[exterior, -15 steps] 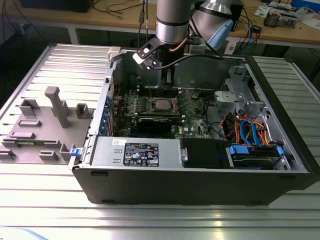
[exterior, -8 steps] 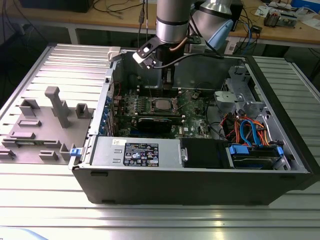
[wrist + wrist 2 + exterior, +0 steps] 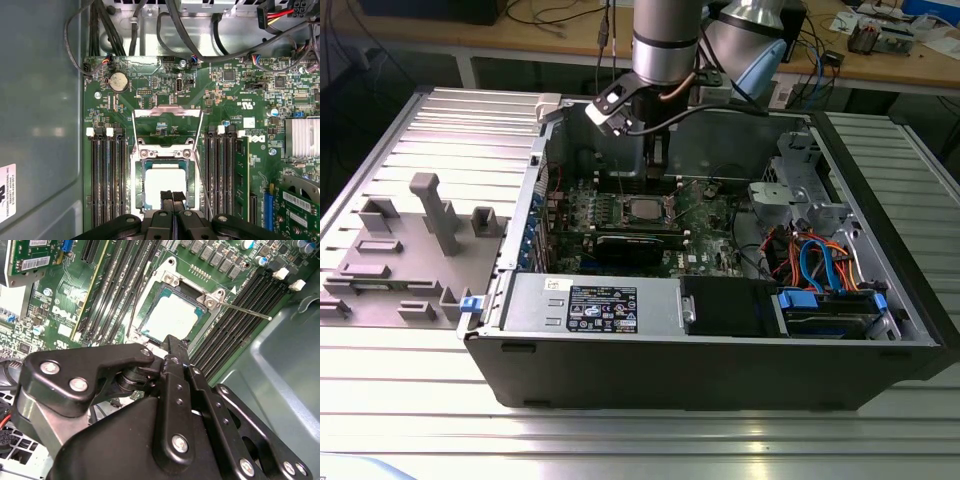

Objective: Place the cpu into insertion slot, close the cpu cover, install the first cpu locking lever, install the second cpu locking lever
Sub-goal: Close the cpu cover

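The cpu (image 3: 162, 182) lies flat in the insertion slot (image 3: 138, 185), its silver top showing; in the second wrist view the cpu (image 3: 170, 317) sits inside the socket's metal rim. The cpu cover (image 3: 167, 112) stands open on the hinge side, green board visible through its cut-out. A thin locking lever (image 3: 245, 310) sticks out unlatched beside the socket, and a second lever (image 3: 199, 165) runs along the socket's other side. My gripper (image 3: 172, 195) hovers just over the cpu's edge, its fingers together with nothing between them. In the exterior view my gripper (image 3: 656, 178) hangs above the cpu (image 3: 645, 209).
Memory slots (image 3: 105, 175) flank the socket on both sides. A long black card (image 3: 638, 243) lies across the board nearer the case front. Cables (image 3: 810, 265) and a drive cage fill the exterior view's right. The case walls (image 3: 720, 360) enclose the board.
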Motion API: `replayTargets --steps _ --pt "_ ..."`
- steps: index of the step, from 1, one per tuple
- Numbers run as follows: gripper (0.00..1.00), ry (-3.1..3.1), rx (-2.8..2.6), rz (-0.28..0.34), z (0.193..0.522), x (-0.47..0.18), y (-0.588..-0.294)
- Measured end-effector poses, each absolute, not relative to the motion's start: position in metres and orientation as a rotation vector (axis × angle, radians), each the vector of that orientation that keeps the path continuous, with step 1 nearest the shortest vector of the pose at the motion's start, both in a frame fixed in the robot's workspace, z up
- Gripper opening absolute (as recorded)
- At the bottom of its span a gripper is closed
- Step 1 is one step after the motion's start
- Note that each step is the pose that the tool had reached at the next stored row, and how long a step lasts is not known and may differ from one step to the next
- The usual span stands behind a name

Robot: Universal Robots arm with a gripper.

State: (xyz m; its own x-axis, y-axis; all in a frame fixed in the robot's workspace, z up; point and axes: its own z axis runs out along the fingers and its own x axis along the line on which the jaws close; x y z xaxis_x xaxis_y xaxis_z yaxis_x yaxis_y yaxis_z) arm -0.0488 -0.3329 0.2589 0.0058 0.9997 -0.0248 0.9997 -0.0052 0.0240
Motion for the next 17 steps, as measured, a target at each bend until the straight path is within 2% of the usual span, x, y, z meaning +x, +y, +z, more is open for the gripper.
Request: replayTargets --steps 17 --pt "0.11 2.19 2.202 -0.003 0.2633 -0.0488 -0.3329"
